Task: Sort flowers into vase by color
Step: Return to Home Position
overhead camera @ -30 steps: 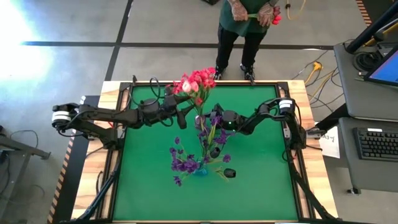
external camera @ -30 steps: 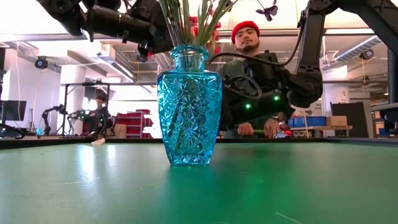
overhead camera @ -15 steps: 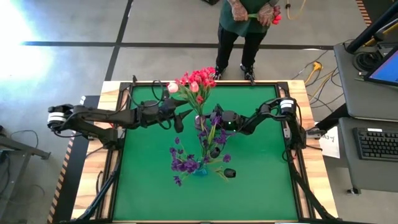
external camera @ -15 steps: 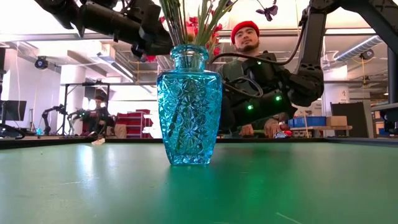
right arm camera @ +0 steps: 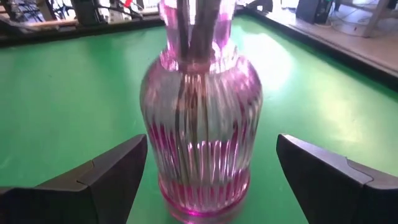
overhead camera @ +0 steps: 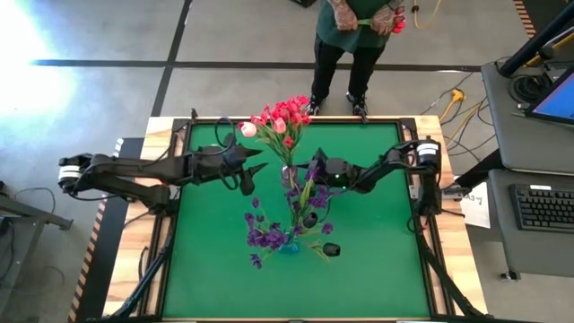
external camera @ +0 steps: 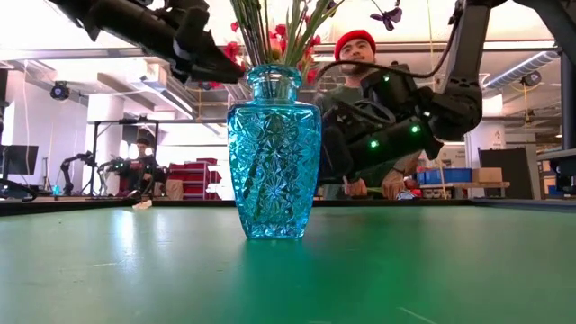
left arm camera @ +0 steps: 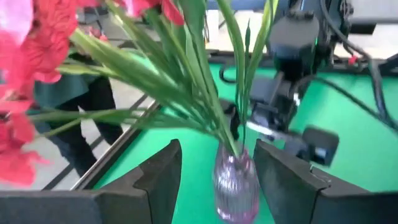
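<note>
On the left of the green bench (overhead camera: 215,260), the left claw (overhead camera: 255,167) hangs half open and empty near the red flowers (overhead camera: 283,117). Their long stems stand up in the purple vase (right arm camera: 200,124), mid bench. The right claw (right arm camera: 211,146) is wide, just beside that vase.

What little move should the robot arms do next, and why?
Probably back both away from the purple vase. The left gripper and right gripper hang close to it, open and empty, and the red flowers already stand inside.
</note>
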Controlling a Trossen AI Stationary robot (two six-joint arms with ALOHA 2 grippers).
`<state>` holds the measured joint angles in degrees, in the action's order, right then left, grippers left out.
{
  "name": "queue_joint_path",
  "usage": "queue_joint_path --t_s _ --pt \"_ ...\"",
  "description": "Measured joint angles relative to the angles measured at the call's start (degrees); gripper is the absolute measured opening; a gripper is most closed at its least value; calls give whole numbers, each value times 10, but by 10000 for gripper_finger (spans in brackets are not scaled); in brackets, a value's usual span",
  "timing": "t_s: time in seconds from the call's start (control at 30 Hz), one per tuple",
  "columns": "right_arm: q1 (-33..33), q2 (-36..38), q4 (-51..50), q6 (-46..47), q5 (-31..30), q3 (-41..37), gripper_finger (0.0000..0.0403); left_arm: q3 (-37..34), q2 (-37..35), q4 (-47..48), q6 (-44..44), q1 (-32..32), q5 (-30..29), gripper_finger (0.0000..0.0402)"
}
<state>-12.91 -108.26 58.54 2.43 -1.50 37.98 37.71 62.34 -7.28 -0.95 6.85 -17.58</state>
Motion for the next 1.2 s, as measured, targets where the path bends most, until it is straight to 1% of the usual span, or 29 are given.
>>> queue_joint_path --t_s 0.17,0.3,0.4,0.5,0.57,0.67,0.77,0.9,0.97,1.1,1.2 --pt "0 18 0 -5 0 -6 352 0 -25 38 5 -3 1 187" --pt "3 22 -6 13 4 -17 352 0 -40 84 13 -15 2 187" --pt "3 33 -33 21 5 -28 353 0 -58 120 23 -23 1 187" --pt "2 59 -61 25 4 -45 354 0 -81 156 38 -25 1 187" --pt "2 87 -62 25 4 -65 354 -5 -101 174 48 -27 1 187" --pt "3 135 -59 21 4 -101 354 -33 -139 174 60 -38 1 187" --pt "3 182 -62 12 4 -149 354 -73 -184 150 58 -58 2 187" --pt "2 254 -62 -4 0 -214 354 -129 -256 132 20 -73 2 187" --pt "2 295 -62 -5 0 -241 354 -153 -294 96 4 -73 6 186" --pt "2 381 -58 -7 0 -286 354 -201 -370 45 -37 -73 66 172" --pt "3 442 -54 -11 0 -320 354 -246 -428 9 -55 -72 82 155"
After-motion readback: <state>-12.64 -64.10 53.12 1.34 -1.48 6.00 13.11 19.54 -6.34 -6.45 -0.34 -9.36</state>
